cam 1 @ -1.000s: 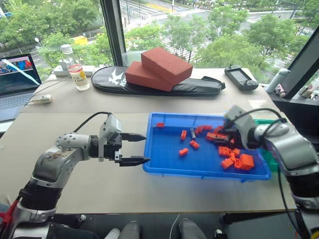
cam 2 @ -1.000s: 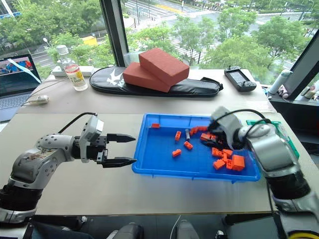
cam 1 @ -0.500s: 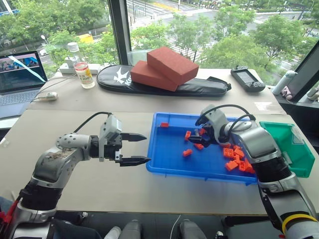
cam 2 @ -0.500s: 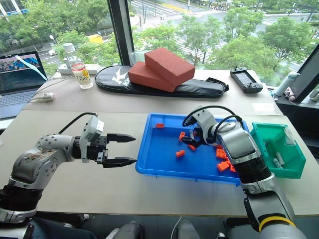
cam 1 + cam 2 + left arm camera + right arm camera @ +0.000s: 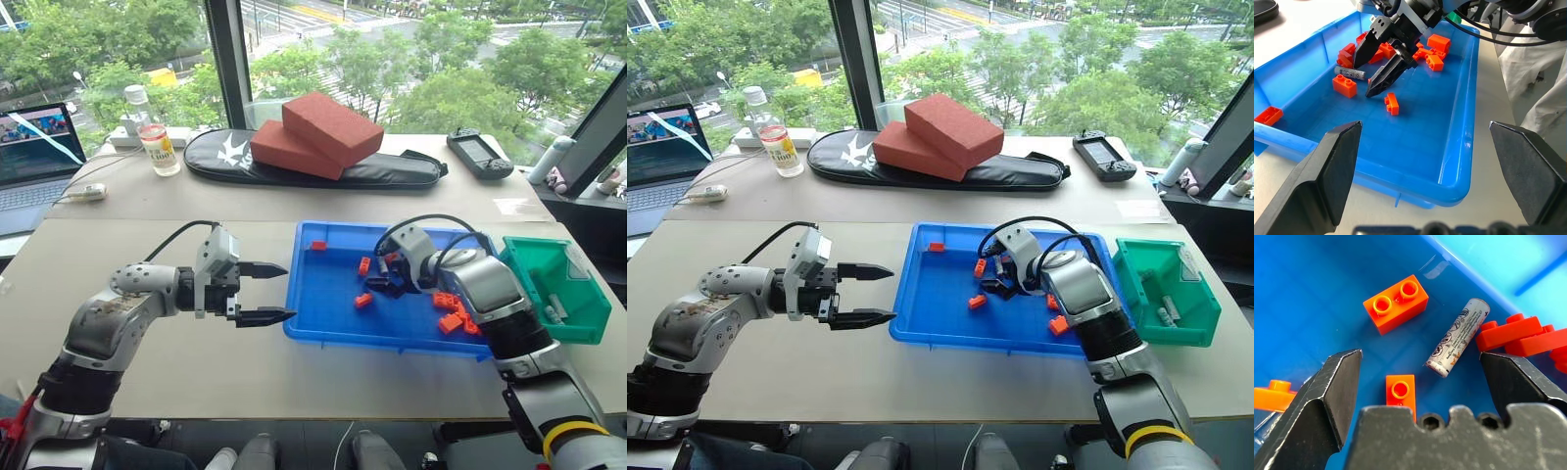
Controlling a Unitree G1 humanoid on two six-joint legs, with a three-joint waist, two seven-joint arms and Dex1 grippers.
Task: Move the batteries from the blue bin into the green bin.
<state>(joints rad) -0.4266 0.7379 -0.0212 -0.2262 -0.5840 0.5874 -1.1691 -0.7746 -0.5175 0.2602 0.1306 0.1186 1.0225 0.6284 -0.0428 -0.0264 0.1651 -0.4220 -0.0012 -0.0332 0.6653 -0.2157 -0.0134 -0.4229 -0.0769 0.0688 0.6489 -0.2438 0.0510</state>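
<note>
Nearest you, your left gripper (image 5: pixel 263 292) hangs over the bare tabletop (image 5: pixel 147 372) just off the blue bin (image 5: pixel 392 338), its two black fingers spread wide and empty. Leave it parked there; it is well clear of the work.

Your right gripper (image 5: pixel 1376 63) is the one on the job. It is inside the blue bin, angled down at the floor, with its jaws fully apart and nothing between them. In the right wrist view, the battery (image 5: pixel 1458 337) lies flat on the blue floor between the two fingers, a little closer to one of them, with its long axis running slantwise to the line between the fingertips.

To close well, I would roll the wrist so the pads meet the cylinder's long sides, not its ends, then centre it in the gap before squeezing. Mind the neighbours: a two-stud orange brick (image 5: pixel 1396 303) sits just beside the battery, another two-stud brick (image 5: pixel 1400 390) lies near the palm, and a cluster of orange bricks (image 5: pixel 1513 335) is close to the other fingertip. Descend straight, so a fingertip does not shove a brick into the battery and roll it away.

Farther off, on your right, the green bin (image 5: pixel 1168 294) sits just past the blue bin's short end, and it already holds what look like two batteries (image 5: pixel 1163 315).
</note>
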